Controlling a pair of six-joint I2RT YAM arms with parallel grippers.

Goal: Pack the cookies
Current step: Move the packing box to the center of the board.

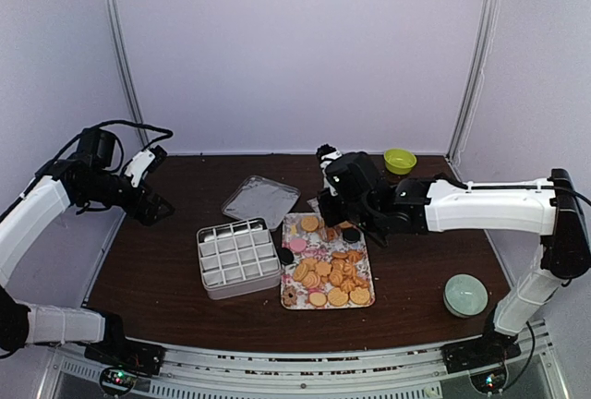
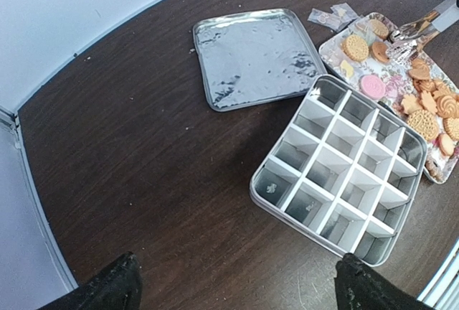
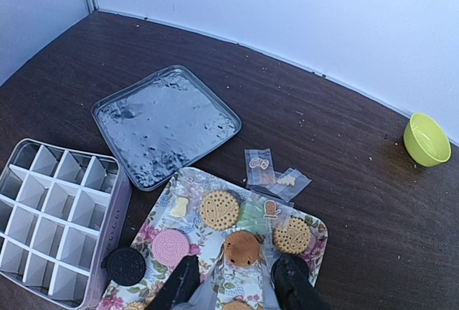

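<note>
The cookies (image 1: pixel 331 274) lie on the flowered tray (image 3: pixel 147 235) beside the empty box (image 1: pixel 238 253). Right jaws grip tongs (image 2: pixel 419 30) over a brown cookie (image 3: pixel 240 247); left jaws gape empty. A loose pinch could drop it short.

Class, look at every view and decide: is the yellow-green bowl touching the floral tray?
Apart. The right wrist view shows bare dark table between the yellow-green bowl and the nearest corner of the floral tray.

I see dark table (image 1: pixel 185 260) bearing: divided tin (image 1: pixel 240 286), flat lid (image 1: pixel 260 200), flowered tray (image 3: pixel 155 225), yellow bowl (image 1: pixel 400 161), pale green bowl (image 1: pixel 464 296), small packets (image 3: pixel 271 174).
</note>
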